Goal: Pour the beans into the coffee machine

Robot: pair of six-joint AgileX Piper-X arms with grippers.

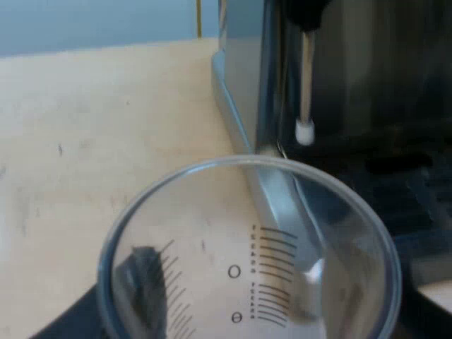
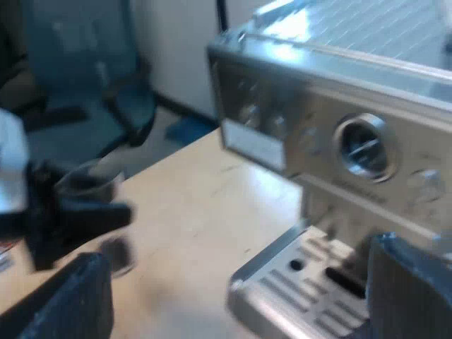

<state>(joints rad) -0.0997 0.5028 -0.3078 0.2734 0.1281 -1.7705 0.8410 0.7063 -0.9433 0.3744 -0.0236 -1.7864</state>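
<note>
Measuring glass (image 1: pixel 247 247) sits gripped between our left gripper's (image 1: pixel 247 321) dark fingers (image 1: pixel 67 321), held low beside the espresso machine's (image 1: pixel 244 85) base corner, near the steam wand (image 1: pixel 306 85). Our right gripper (image 2: pixel 240 296) hangs wide open facing the drip tray (image 2: pixel 296 282). Both finger pairs are cut off; we cannot tell whether the glass touches the table (image 1: pixel 106 127).

Pale wooden table (image 1: pixel 106 141) in an office room, with a chair (image 2: pixel 85 85) and plain walls beyond.

The tabletop is light wood with a few small dark marks and a soft sheen of room light. Past its far edge, in the left wrist view, stands a flat blue-grey wall (image 1: pixel 92 25) with a thin yellow vertical strip (image 1: pixel 198 18). In the right wrist view the chair is teal with dark armrests, far off beyond the table, near a white wall (image 2: pixel 176 49) with dark skirting (image 2: pixel 185 107) above a blue patch of floor (image 2: pixel 187 131).
</note>
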